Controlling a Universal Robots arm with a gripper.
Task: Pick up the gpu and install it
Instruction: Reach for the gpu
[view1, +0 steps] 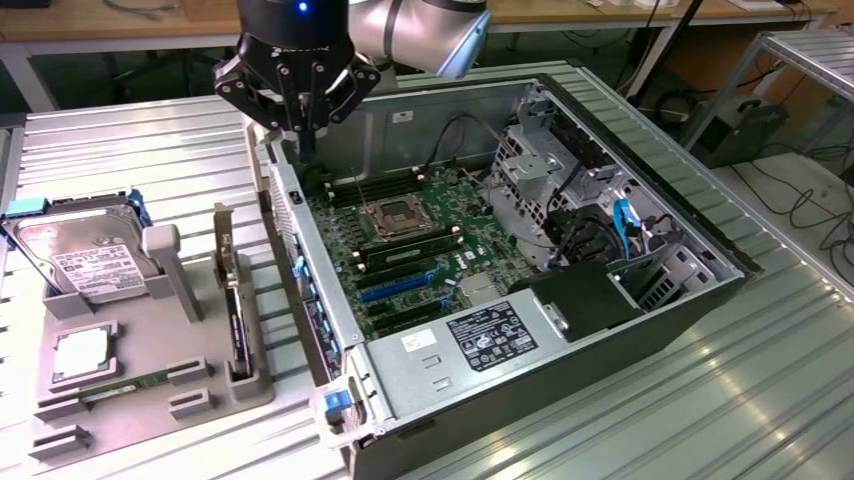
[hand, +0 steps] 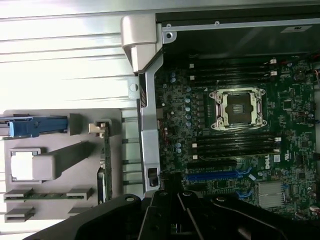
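Observation:
The gpu (view1: 231, 300) stands on edge in a slot of the grey holder tray (view1: 160, 385), a thin dark card with its silver bracket toward the back. The wrist view looks down on the gpu (hand: 106, 162) edge-on. My gripper (view1: 304, 150) hangs above the rear wall of the open computer case (view1: 534, 330), up and to the exterior view's right of the card and well apart from it. Its fingers are shut with nothing between them. The gripper (hand: 172, 215) also appears dark over the case wall, near the blue expansion slots (hand: 220, 175).
The tray also carries a silver hard drive (view1: 80, 258), a square processor (view1: 80, 355) and a green memory stick (view1: 127, 388). Inside the case lie the motherboard (view1: 414, 265), its open processor socket (view1: 398, 217) and a drive cage (view1: 547, 170). Everything sits on a ribbed metal table (view1: 134, 160).

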